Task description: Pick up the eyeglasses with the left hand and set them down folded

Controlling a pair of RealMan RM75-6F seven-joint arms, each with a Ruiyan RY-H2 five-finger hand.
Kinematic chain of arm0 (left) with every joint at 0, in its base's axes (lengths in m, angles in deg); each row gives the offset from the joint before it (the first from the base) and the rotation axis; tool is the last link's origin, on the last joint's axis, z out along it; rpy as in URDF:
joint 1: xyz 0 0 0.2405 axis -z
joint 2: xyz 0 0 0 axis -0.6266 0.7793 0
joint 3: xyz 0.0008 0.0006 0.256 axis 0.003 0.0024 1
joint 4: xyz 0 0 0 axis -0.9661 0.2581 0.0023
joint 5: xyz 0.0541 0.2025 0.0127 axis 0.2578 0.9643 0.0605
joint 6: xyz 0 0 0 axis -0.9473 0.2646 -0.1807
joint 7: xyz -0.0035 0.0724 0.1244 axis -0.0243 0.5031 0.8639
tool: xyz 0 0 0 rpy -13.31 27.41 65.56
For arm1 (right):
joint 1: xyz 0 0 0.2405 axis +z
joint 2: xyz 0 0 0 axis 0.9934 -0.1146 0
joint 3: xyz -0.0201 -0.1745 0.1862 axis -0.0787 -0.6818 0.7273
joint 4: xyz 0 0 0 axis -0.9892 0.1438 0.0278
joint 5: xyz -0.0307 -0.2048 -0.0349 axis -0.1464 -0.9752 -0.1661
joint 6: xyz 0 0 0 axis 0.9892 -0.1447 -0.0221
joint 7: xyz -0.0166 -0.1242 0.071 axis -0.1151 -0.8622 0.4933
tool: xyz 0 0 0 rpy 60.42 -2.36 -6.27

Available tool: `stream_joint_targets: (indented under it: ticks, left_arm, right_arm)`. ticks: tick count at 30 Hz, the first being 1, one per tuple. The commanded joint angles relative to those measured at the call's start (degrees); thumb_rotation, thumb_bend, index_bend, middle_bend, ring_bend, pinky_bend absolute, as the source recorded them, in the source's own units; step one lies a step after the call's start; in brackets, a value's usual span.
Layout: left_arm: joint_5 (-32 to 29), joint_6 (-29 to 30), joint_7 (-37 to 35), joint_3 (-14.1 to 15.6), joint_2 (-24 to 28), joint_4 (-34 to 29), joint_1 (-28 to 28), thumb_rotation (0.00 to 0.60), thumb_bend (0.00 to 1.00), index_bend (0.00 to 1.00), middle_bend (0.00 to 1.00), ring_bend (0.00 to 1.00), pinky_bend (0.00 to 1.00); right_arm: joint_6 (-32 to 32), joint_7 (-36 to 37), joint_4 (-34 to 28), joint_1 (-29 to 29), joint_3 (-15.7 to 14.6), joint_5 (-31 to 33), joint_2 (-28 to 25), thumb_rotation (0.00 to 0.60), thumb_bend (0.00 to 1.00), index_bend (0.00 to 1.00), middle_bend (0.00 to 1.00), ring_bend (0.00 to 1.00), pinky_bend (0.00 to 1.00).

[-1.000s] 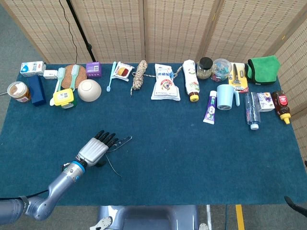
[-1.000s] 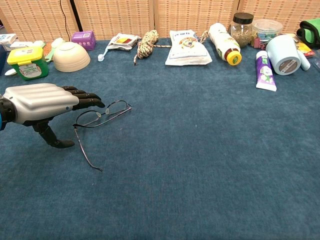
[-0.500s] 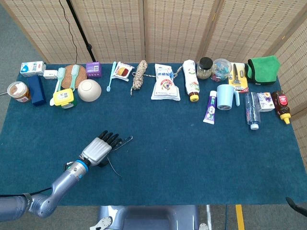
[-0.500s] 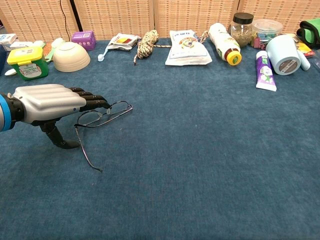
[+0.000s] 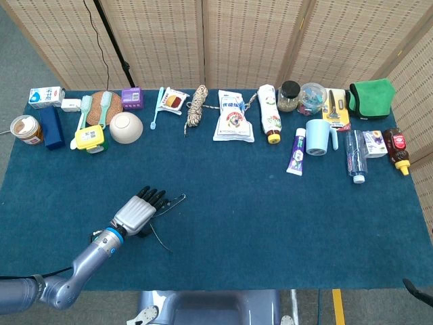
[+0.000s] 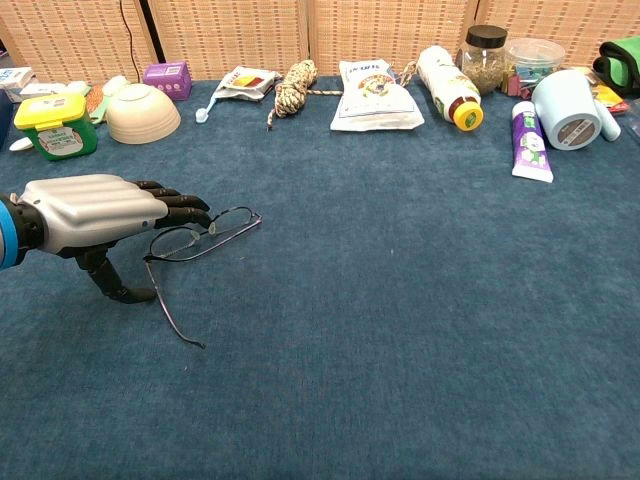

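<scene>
Eyeglasses [image 6: 205, 230] flat on blue cloth [image 6: 400, 300], one temple swung open toward camera | left hand [image 6: 95, 212] just left, fingertips over frame, fingers extended, holding nothing | right hand unseen

Dark teal table [image 6: 400, 330]; silver robot hand [image 6: 95, 212] with black fingers [image 6: 178, 203]; thin dark-framed eyeglasses [image 6: 200, 232]; cream bowl [image 6: 142, 112].

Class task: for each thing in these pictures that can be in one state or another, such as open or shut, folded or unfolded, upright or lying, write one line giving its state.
Eyeglasses: unfolded, one arm sticking out, lying on the table.
Left robot hand: fingers stretched over the eyeglasses' frame; grip not clear.
Bowl: upside down.
Blue cup: lying on its side.
Dark-lidded jar: upright, lid on.
Yellow-capped bottle: lying down, cap on.
Purple tube: lying flat.
</scene>
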Motion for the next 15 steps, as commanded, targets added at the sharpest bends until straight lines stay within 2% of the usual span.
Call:
stream_joint_targets:
  ticks: [1, 11, 15]
  left_arm:
    - [0.0, 0.2, -0.3, 0.2, 0.0, 0.1, -0.2, 0.494, 0.28, 0.17, 0.0, 0.0, 0.0]
    - [-0.1, 0.6, -0.7, 0.4, -0.4, 0.8, -0.2, 0.492, 0.28, 0.24, 0.0, 0.0, 0.0]
    - [-0.2, 1.0, -0.7, 0.2, -0.4, 0.9, -0.1, 0.491, 0.28, 0.29, 0.0, 0.0, 0.0]
  right_arm:
    - [0.1, -0.1, -0.1, 0.1, 0.0, -0.1, 0.0, 0.6, 0.0, 0.02, 0.0, 0.0, 0.02]
    - [0.2, -0.4, -0.4, 0.2, 0.1, -0.1, -0.2, 0.6, 0.0, 0.02, 0.0, 0.0, 0.02]
    - [0.4, -0.5, -0.5, 0.3, 0.1, 0.0, -0.2, 0.6, 0.0, 0.02, 0.0, 0.0, 0.02]
